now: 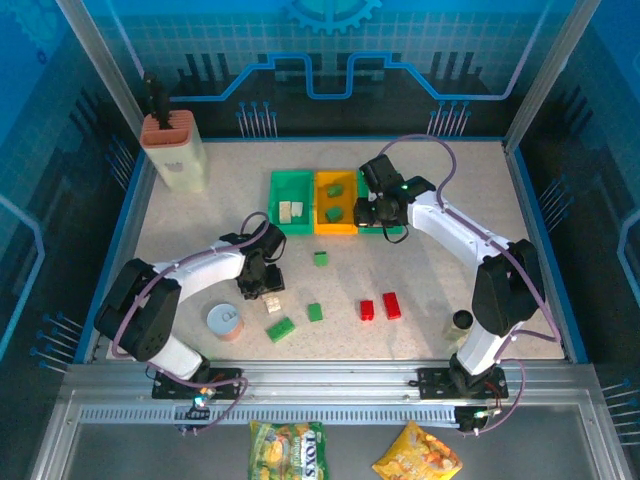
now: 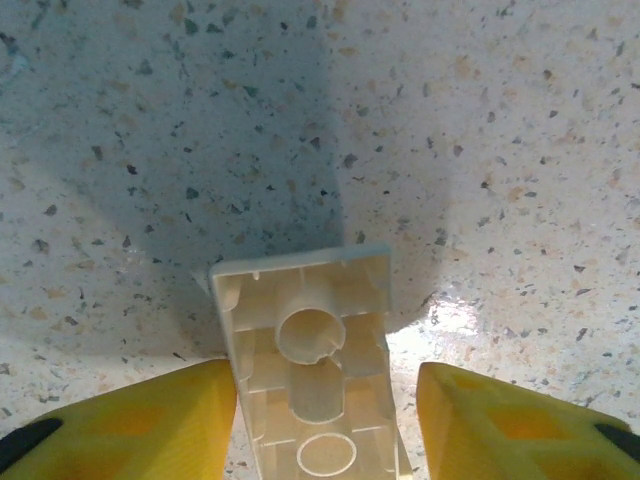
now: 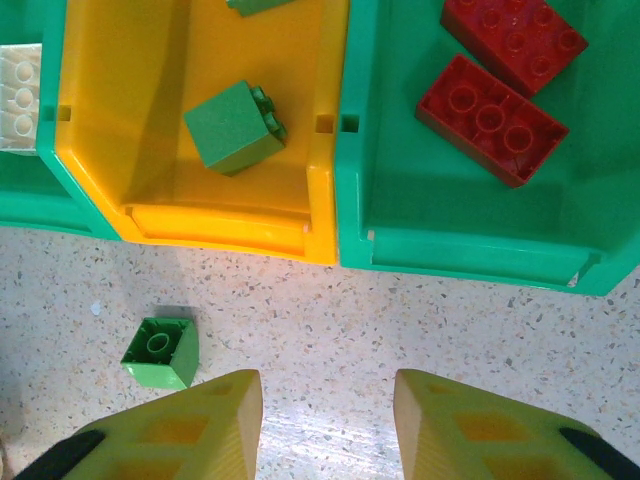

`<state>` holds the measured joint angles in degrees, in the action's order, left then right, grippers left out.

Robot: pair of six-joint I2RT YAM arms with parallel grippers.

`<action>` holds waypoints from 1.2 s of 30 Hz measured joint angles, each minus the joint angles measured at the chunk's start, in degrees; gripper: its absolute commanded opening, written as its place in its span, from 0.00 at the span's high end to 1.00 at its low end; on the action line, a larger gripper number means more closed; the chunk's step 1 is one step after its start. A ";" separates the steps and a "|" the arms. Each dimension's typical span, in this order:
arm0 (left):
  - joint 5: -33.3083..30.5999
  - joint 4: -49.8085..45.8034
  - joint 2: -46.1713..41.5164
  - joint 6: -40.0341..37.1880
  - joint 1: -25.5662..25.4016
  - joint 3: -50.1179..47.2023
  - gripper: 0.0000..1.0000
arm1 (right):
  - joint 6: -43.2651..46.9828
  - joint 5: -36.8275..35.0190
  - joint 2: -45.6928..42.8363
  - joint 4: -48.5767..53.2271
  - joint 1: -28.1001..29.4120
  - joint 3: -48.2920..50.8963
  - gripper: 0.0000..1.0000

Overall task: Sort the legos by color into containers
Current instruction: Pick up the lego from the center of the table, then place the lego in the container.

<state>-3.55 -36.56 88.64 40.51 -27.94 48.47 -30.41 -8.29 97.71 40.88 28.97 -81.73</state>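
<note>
Our left gripper point(image 2: 322, 410) sits part open around the cream brick point(image 2: 305, 340) on the tabletop point(image 2: 150, 150), well toward us and left of the yellow tray point(image 1: 336, 229), one finger point(image 2: 170, 415) touching, so we'd centre up before squeezing; right gripper point(image 3: 325, 400) hangs open, empty, just short of that tray.

- A beige knife block point(image 1: 175, 152) stands upright at the far left corner of the speckled tabletop point(image 1: 430, 290), with dark handles point(image 1: 155, 98) sticking out of its top.
- A round can point(image 1: 224, 322) with a white lid sits near the front left.
- A small dark cup point(image 1: 461, 322) stands near the front right, well apart from the can.
- Two snack bags lie beyond the metal rail point(image 1: 320, 385), off the tabletop: a green-and-yellow bag point(image 1: 287, 450) and an orange-yellow bag point(image 1: 418, 458).
- Blue panels point(image 1: 320, 60) wall the back.
</note>
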 measured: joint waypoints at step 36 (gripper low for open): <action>-0.07 -2.16 1.01 -9.75 0.26 13.73 0.65 | 3.45 -1.68 -6.58 3.41 0.02 3.56 0.59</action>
<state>-3.62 -38.72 89.65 30.76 -27.68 62.19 -26.96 -9.98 91.13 44.29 28.99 -78.17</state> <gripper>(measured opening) 0.347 0.401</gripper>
